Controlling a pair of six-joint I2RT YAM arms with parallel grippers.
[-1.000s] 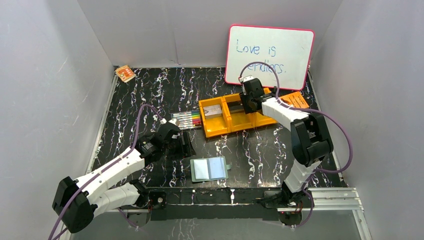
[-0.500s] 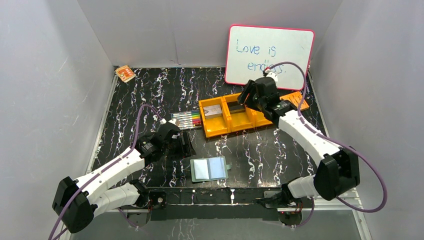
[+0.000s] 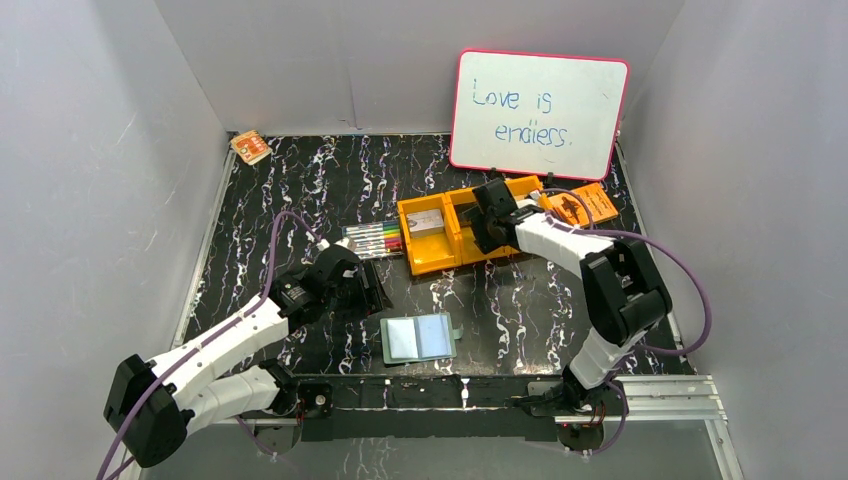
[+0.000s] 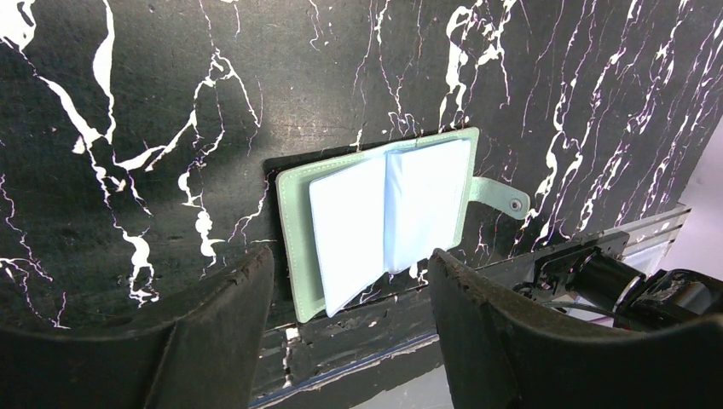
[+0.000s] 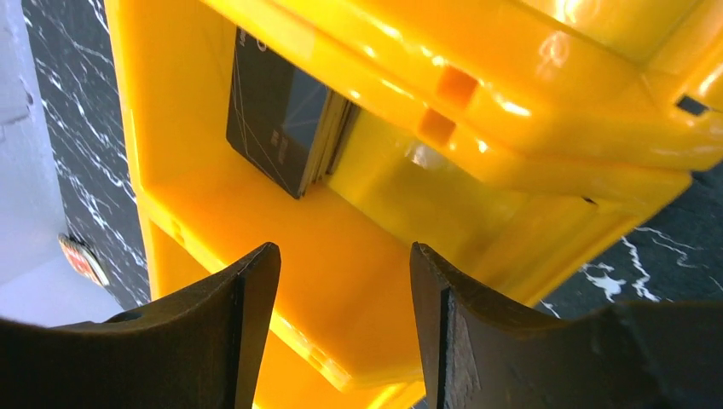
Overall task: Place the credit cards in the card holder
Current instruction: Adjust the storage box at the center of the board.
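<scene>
Right wrist view: we find the right tool (image 5: 341, 260) released, its 2 fingers spread with nothing between them, poised over 1 compartment of the orange bin (image 5: 511, 128). Inside that compartment a stack of credit cards (image 5: 281, 119), dark face outward, leans on edge against the wall.

Left wrist view: we find the left tool (image 4: 349, 264) also released and holding nothing, hovering over the card holder (image 4: 341, 230). The card holder lies open and flat on the counter (image 4: 128, 85), pale inner pockets up, its side tab (image 4: 503, 198) sticking out from 1 edge.

From the top view, the bin sits well apart from the card holder, with markers (image 3: 372, 238) just beside its left end.
</scene>
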